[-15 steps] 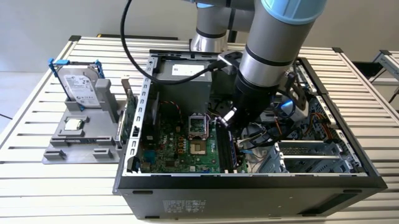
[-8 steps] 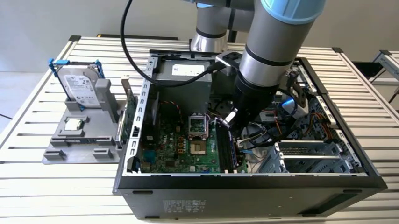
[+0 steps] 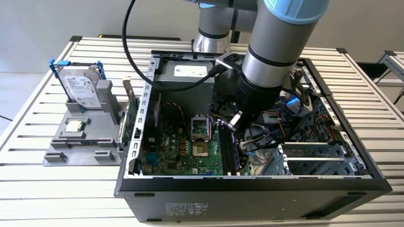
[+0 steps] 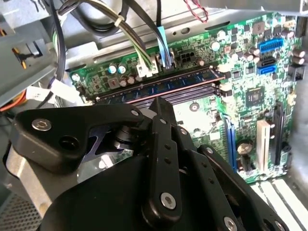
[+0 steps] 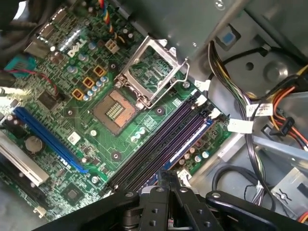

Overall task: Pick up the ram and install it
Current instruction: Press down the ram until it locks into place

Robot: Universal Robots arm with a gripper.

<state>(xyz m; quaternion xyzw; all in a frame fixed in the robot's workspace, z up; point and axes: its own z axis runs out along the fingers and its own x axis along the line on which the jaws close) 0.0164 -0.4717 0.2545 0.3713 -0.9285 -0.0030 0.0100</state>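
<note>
Exterior view, read from nine o'clock across to three.
- At nine o'clock, on the slatted table [image 3: 38,156]: a grey stand [image 3: 79,142] holds a silver hard drive [image 3: 82,90] upright in its blue frame.
- A green expansion card [image 3: 132,120] stands on edge against the outer wall of the open computer case [image 3: 252,189].
- Centre: the motherboard [image 3: 180,149] lies flat in the case, with its CPU socket [image 3: 198,128] open.
- The gripper [image 3: 232,125] hangs over the twelve o'clock end of the memory slots [image 3: 228,151], close above them. It is closed.
- In the second wrist view we see the ram [image 4: 163,83] seated on edge in the slot nearest the cable connectors, apart from the gripper's black body.
- At three o'clock: cable bundles [image 3: 294,106] and metal drive bays [image 3: 319,158].
</note>
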